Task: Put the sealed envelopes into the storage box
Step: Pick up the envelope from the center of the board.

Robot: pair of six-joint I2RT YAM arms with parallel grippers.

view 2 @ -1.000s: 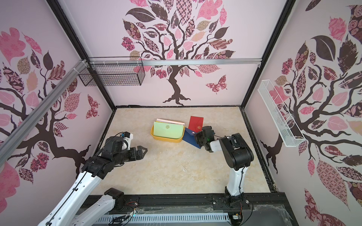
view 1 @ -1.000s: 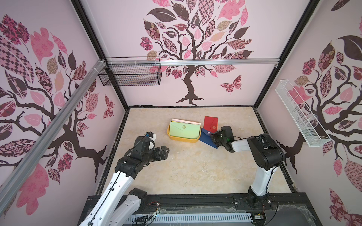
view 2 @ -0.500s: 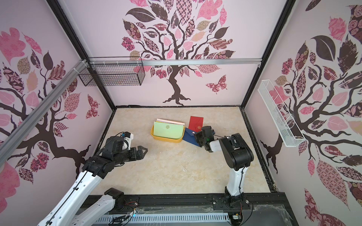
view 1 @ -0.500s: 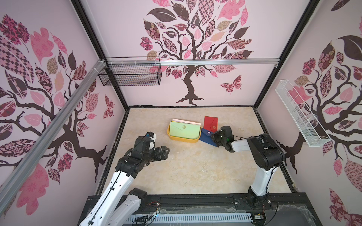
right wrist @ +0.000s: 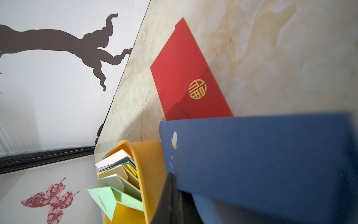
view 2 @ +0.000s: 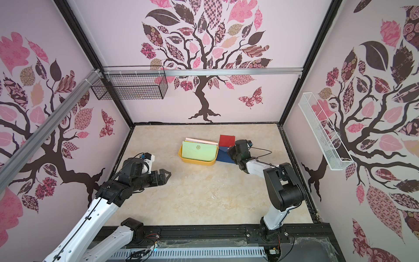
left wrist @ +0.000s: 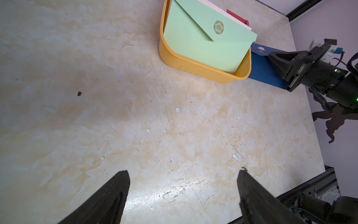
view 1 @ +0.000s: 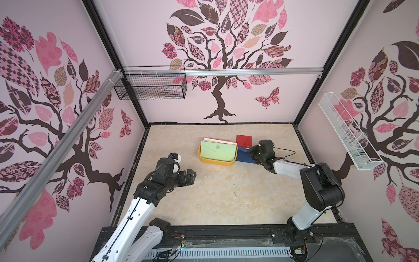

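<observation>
Left wrist: envelopes (left wrist: 203, 44) in storage box (left wrist: 193, 67)

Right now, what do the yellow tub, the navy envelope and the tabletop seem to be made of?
Yellow tub: probably moulded plastic, smooth with a faint sheen; rounded corners, one-piece wall.
Navy envelope: stiff matte paper or thin card; crisp straight edges, printed pale emblem.
Tabletop: marble-look surface, perhaps printed laminate rather than stone; semi-gloss glare, fine scratches, small white chips.
</observation>
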